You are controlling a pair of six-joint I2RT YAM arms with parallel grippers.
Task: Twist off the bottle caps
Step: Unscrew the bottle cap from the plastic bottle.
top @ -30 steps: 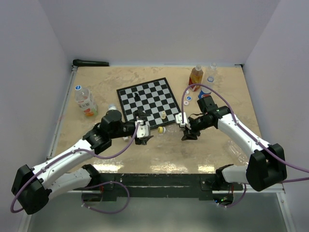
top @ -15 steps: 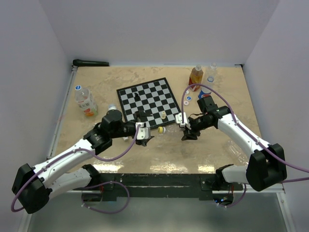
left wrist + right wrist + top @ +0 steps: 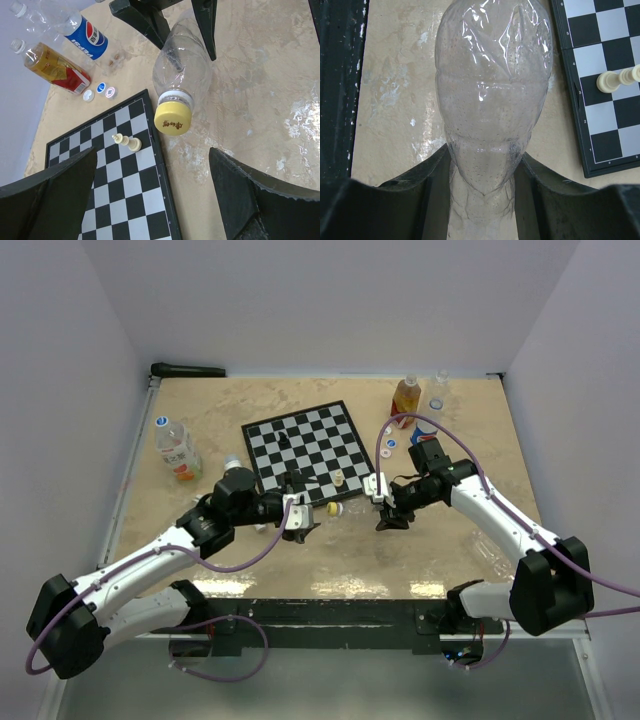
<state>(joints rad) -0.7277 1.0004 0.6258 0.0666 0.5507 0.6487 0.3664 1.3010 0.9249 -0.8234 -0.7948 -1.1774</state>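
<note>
A clear crumpled bottle is held up in the air just off the chessboard's near corner. My right gripper is shut on the bottle's body. Its yellow cap is still on the neck and faces my left gripper. That gripper is open, a short way in front of the cap and not touching it. From above, the yellow cap sits between the left gripper and the right gripper.
A chessboard with a cream piece lies beside the bottle. A Pepsi bottle, a tea bottle and loose caps are at the back right. Another bottle stands at the left.
The left arm has crept slightly to the right, toward the yellow cap. The right gripper and the bottle it holds have not moved.
</note>
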